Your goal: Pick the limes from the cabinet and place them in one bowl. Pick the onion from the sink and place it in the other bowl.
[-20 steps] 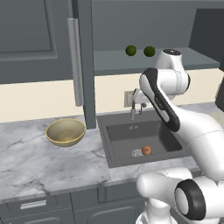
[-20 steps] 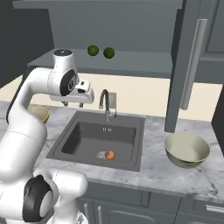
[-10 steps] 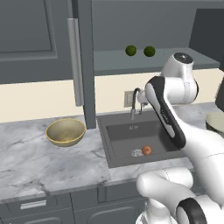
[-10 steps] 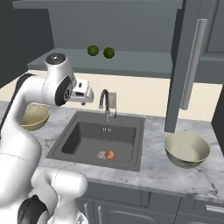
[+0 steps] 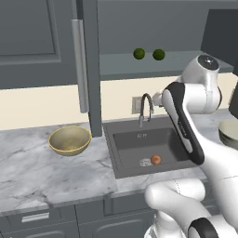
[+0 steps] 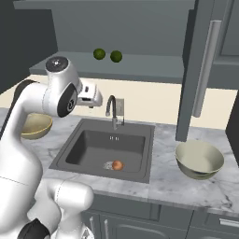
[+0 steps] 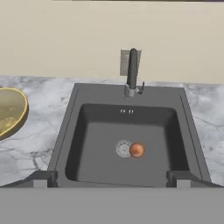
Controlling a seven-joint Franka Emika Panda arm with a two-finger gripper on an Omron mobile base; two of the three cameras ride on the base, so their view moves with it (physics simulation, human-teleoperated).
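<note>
**Arm swings back from the sink while nothing has yet been picked**

Over the last second the arm's upper joints shift toward the right of the left base view and toward the left of the right base view. The fruit and bowls stay put, and the rest of the scene holds its place too, so the base is not driving. The gripper sits upper left of centre in the right base view, just left of the faucet, and whether its fingers are spread or pressed together cannot be told; the two tips stand well apart at the bottom of the hand view and nothing lies between them.

The hand view looks down on the sink, with the onion in the middle of the frame touching the drain. The two limes sit side by side on the shelf of the cabinet, in the upper middle of the left base view. The golden-tan bowl stands on the counter at left, holding nothing, and the pale bowl stands at the right of the right base view, likewise unfilled.

Judging by this, the task is at its start. The camera framing the onion suggests it may be the first target, though a reach down into the basin must clear the faucet.
</note>
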